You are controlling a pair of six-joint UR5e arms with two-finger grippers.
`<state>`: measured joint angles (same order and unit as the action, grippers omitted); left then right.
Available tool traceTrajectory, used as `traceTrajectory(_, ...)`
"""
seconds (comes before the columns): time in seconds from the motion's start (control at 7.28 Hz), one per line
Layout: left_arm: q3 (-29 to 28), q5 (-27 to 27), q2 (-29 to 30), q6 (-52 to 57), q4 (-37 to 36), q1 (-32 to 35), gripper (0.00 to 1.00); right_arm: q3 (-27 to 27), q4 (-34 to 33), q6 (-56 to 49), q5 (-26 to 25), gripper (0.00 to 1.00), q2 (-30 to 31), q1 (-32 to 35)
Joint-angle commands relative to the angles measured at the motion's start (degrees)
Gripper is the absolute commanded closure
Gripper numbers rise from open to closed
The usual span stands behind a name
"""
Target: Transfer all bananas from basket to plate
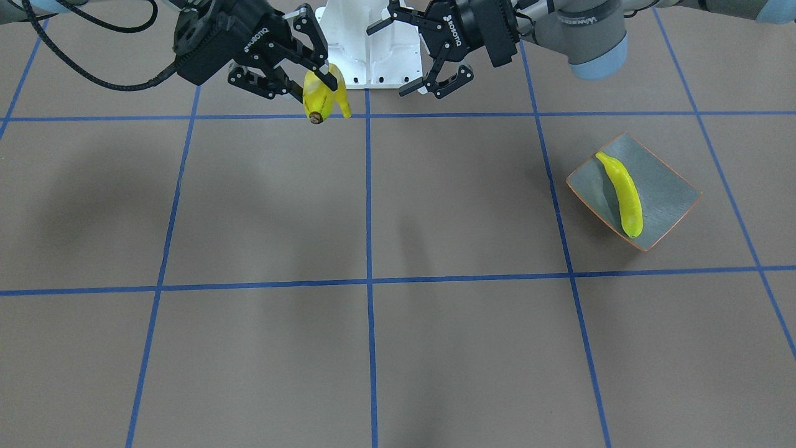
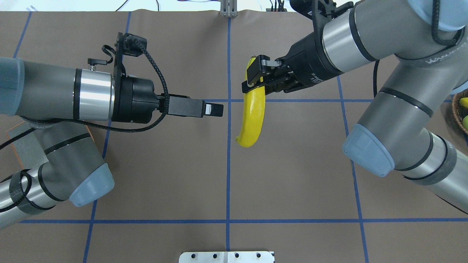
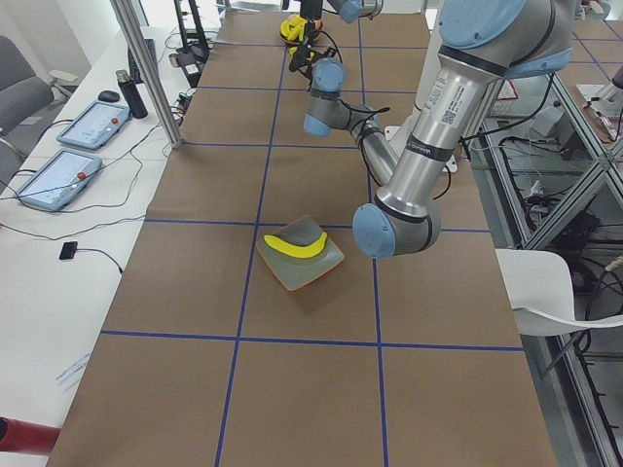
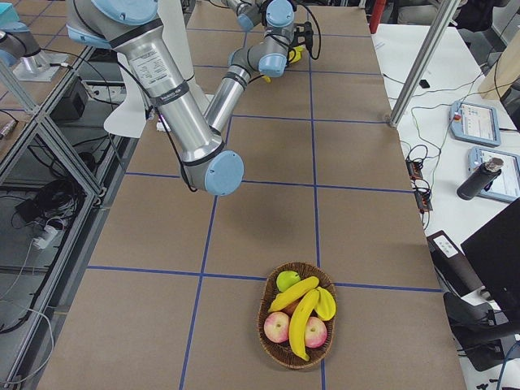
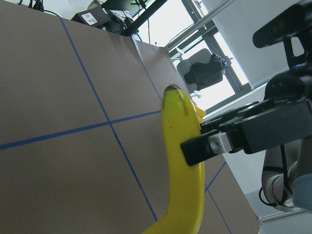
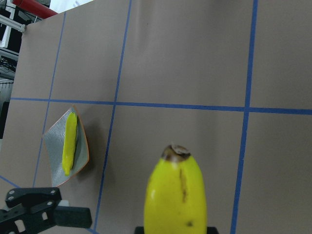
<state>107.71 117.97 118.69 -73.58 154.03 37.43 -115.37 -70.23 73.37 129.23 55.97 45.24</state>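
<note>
Overhead view: you see right arm coming in from 3 o'clock, wrist tilted steeply down. Right gripper (image 2: 256, 78) clamped on banana (image 2: 252, 117) near dark-tipped end. Banana smooth, yellow, curved, in air over table centre, body running toward 6 o'clock.

Left arm stretched in from 9 o'clock. Left gripper (image 1: 390, 60) has jaws apart, holds nothing, near banana.

Glossy grey-green plate (image 1: 665, 186), orange rim, upcurved sides, at 9 o'clock side. Greenish-yellow banana (image 1: 624, 194) lies on it.

Woven basket (image 4: 271, 345) at 3 o'clock edge holds two bananas (image 4: 302, 313) and apples (image 4: 276, 327).
</note>
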Motion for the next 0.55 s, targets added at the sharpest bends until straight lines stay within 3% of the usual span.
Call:
traceTrajectory(0.0, -0.48, -0.11, 1.27, 0.1, 0.74, -1.48, 0.01, -0.73, 0.0, 1.15, -0.65, 1.0, -1.64, -1.99)
traceTrajectory(0.41, -0.75, -0.11, 1.98, 0.02, 0.74, -2.19, 0.01, -1.09, 0.0, 2.13, -2.76, 1.0, -2.45, -3.93)
